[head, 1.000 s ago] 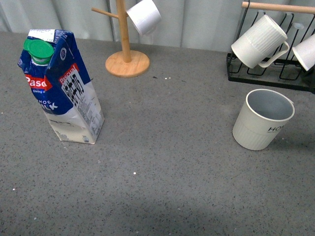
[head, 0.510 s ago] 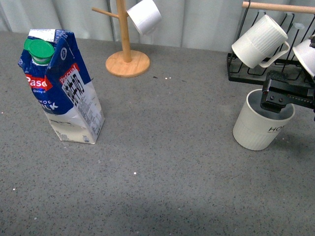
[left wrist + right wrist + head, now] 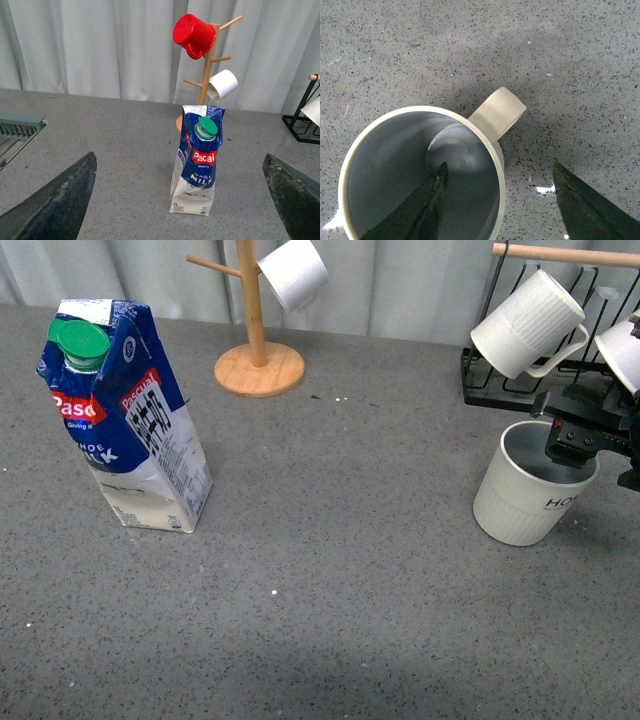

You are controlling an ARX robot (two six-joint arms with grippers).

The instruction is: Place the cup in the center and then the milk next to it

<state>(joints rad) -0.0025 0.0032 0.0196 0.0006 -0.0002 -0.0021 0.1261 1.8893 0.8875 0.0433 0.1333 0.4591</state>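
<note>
Change noted: one second ago the right tool (image 3: pixel 574 444) was absent from the front view; it has since come in from the right edge and settled over the cup (image 3: pixel 535 483), shifting slightly rightward in the last half second. The cup itself has not moved: it stands upright at middle right of the front view, well short of centre. In the right wrist view the tool is spread, one finger inside the cup and the other outside near the handle (image 3: pixel 497 112), with the rim wall between them. We judge a rim pinch is being lined up; step one is not yet done.

The milk (image 3: pixel 125 420) stands upright at middle left, untouched. The left tool (image 3: pixel 179 156) is spread, holds nothing and is well apart from the carton.

Surroundings: a black rack (image 3: pixel 520 392) with a ribbed mug (image 3: pixel 525 325) stands just behind the cup, so a lift risks a knock. A wooden mug tree (image 3: pixel 258 368) stands at upper centre. Nothing stands on the counter (image 3: pixel 330 570) between cup and centre
</note>
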